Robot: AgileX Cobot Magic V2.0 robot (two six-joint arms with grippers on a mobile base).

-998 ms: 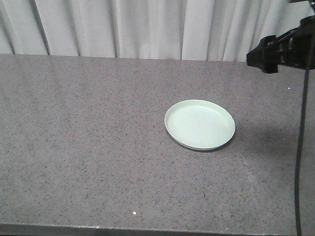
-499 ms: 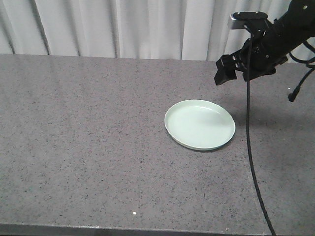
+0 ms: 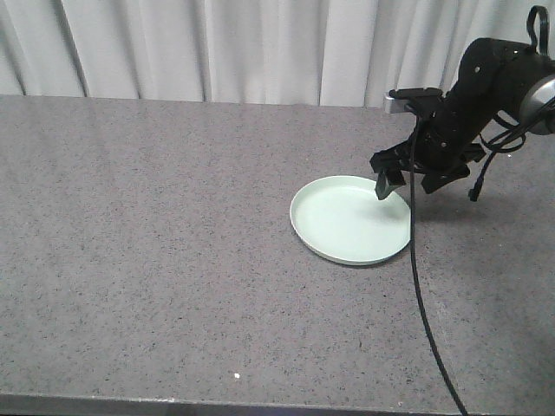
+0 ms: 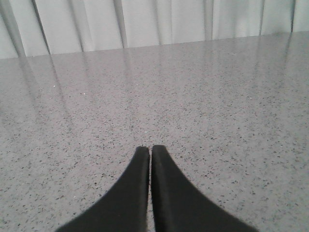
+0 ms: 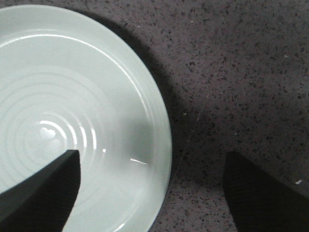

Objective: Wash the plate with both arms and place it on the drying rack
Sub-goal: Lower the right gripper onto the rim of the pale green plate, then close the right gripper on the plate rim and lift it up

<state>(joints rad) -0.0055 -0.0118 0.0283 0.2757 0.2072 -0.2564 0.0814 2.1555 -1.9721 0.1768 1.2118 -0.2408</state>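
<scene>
Straddling the plate's (image 5: 72, 96) rim, our right tool (image 5: 150, 160) gapes wide, holding nothing; our left tool (image 4: 150, 151) hangs closed, empty, over the counter (image 4: 231, 96).

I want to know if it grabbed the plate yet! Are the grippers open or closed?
Left gripper: closed, empty.
Right gripper: open, straddling the plate rim, holding nothing.

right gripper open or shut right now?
Open. The right gripper has its fingers wide apart in the wrist view, one over the plate, the other over the countertop; nothing held.
</scene>
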